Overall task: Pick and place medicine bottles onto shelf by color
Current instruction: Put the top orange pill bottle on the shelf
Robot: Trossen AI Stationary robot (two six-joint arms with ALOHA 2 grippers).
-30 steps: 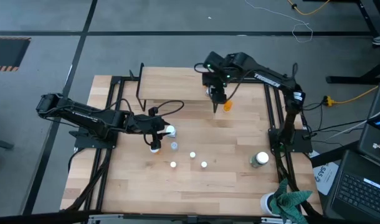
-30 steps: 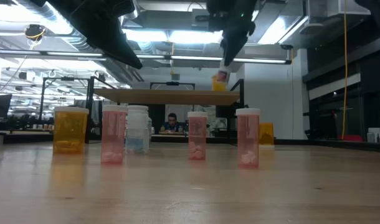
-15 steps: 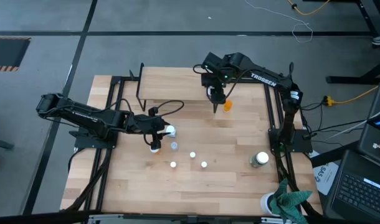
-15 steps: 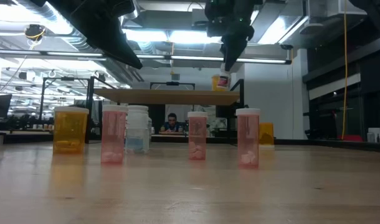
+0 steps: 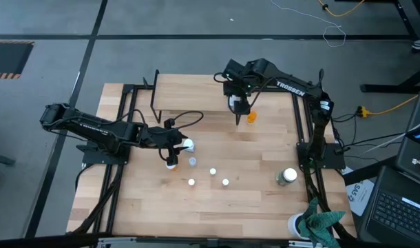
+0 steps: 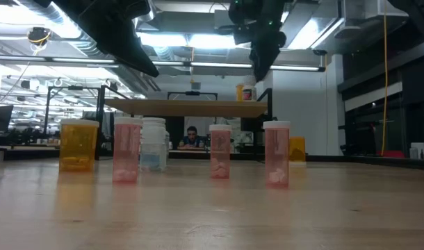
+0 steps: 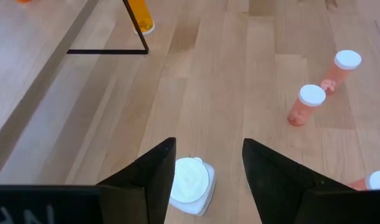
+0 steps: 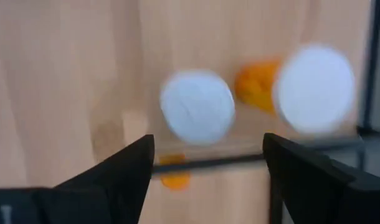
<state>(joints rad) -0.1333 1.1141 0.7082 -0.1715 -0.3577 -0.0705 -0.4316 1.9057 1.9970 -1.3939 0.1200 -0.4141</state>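
Nearest the low camera, four white-capped bottles in a row on the tabletop (image 6: 212,208): an amber bottle (image 6: 78,144), a pink-tinted bottle (image 6: 127,149) with a clear bottle (image 6: 153,143) just behind it, a second pink bottle (image 6: 219,151) and a third pink bottle (image 6: 276,153). From above, left gripper (image 5: 173,153) well above the table's middle, jaws parted, closed on nothing; directly between and below those jaws, a white-capped bottle (image 7: 190,185) upright on the wood, fingers (image 7: 154,177) to either side of it without visible contact. Beyond those jaws, two of the pink bottles (image 7: 308,103), and farther still an orange bottle (image 7: 140,16) beside a black wire leg of the shelf (image 7: 34,56). Farther back, right gripper (image 5: 239,109) above the raised light-wood shelf (image 6: 188,106), jaws spread wide and released, clear of the white bottle (image 6: 247,92) standing upright on the board just below them. Through the right wrist camera, two white caps (image 8: 198,107) beyond the open jaws, orange showing between them. Off to the table's right edge, a dark green bottle (image 5: 287,176).
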